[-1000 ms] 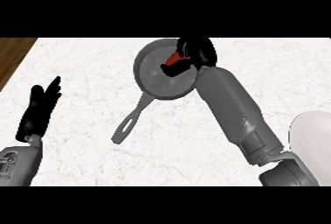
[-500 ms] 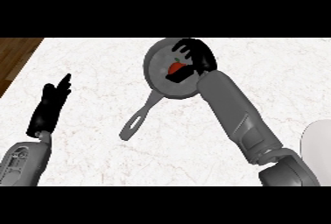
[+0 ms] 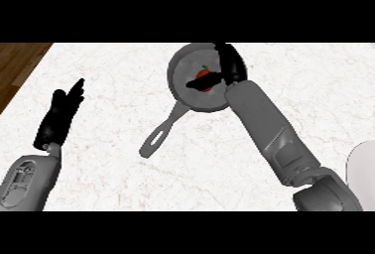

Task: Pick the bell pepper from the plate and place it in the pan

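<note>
A: Entry, head view. Where is the right hand (image 3: 228, 64) sitting?

B: It is hanging over the far right part of the pan (image 3: 192, 94), at the end of the long grey right forearm (image 3: 271, 131) that is running up from the lower right corner.

A: Fingers?

B: They are stretching straight along the pan's right rim, and the thumb is sticking out to the left across the pan's floor. Nothing is being clamped; the hand is reading as spread and relaxed.

A: And the bell pepper (image 3: 206, 75)?

B: It is lying inside the pan, red with a small green stem, just left of the right hand's fingers and right at the thumb. Whether the thumb is touching it or only passing over it, I cannot tell.

A: Pan orientation?

B: The grey bowl is lying under and to the left of the right hand; its handle (image 3: 162, 133) is pointing down and left, away from that hand, toward the near edge of the counter (image 3: 110, 163).

A: The plate (image 3: 362, 173)?

B: Only a white sliver is showing at the right edge, well apart from the right hand, beside the elbow end of the right forearm.

A: Left hand (image 3: 60, 113)?

B: It is resting at the left side, fingers straight and pointing up, holding nothing, well apart from the pan.

A: Anything else?

B: A strip of brown wooden floor (image 3: 18, 62) is showing past the counter, beyond the left hand at the upper left.
</note>
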`<state>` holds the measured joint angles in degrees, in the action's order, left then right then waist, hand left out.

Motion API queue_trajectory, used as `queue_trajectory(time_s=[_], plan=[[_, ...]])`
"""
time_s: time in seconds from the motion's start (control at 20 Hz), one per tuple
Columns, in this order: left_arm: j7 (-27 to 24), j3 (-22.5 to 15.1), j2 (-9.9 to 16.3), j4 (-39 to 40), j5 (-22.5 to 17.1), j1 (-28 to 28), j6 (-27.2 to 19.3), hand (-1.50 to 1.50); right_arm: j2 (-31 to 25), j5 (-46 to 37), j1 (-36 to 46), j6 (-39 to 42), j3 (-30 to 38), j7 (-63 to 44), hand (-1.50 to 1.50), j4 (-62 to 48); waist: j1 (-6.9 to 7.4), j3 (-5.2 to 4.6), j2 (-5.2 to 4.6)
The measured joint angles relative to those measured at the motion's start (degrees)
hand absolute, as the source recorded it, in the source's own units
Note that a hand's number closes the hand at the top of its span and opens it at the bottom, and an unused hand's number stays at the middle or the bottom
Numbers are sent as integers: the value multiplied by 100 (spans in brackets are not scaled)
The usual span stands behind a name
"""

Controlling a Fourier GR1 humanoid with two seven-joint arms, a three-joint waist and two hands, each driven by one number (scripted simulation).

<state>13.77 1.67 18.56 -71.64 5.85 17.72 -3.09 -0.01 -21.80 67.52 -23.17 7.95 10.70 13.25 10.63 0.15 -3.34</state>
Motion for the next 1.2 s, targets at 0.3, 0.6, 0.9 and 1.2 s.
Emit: queue_trajectory(time_s=[0.3,0.6,0.9,1.2], plan=[[-45,50,1,41,10,-121,-40,0,0,522,103,-405,356,473,-150,7,-140,-4,56],[-43,244,122,38,-44,-326,-67,0,-63,820,111,-699,682,689,-150,-82,-454,-9,140],[-48,401,174,15,-80,-537,-107,0,-573,1060,8,-386,961,822,-150,-38,-729,-10,218],[-68,520,225,-171,-99,-874,-96,0,-1264,1213,-468,531,1042,1063,-150,147,-916,-12,292]])
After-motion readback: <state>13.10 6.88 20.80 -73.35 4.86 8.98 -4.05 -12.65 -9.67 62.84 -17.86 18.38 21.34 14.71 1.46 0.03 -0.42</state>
